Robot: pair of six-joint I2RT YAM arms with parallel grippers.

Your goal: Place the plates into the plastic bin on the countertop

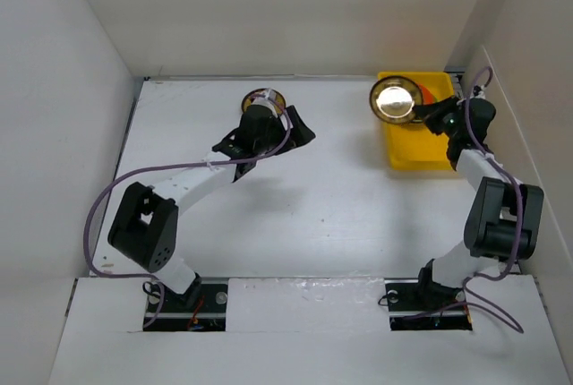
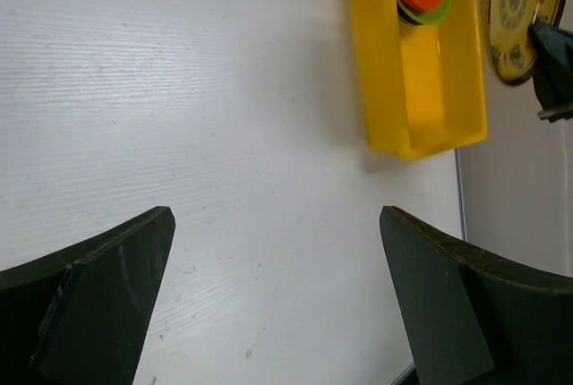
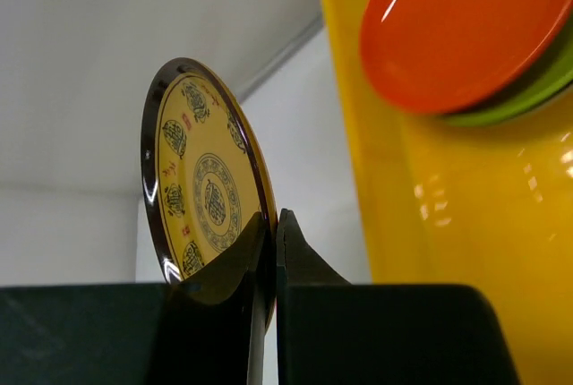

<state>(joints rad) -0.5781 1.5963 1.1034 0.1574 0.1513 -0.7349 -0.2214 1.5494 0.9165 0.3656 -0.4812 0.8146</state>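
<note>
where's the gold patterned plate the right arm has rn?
Top view, far right: the gold patterned plate is pinched by its rim in the right gripper, raised over the yellow bin's far-left corner, near the orange plate inside.

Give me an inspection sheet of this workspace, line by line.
Surface: white countertop, flat, no spills seen.
Job's things: yellow bin at the far right holds an orange plate stacked on a green plate. A gold patterned plate is held on edge near the bin's far left corner. A second patterned plate lies by the far wall, partly hidden by the left arm.
Clutter: nothing seen.
Pincers: left pincer open, holding nothing; right pincer shut on the gold patterned plate's rim.
Cables: purple cable loops beside the left arm; second cable trails by the right arm's base.
Surroundings: white walls on three sides.
</note>
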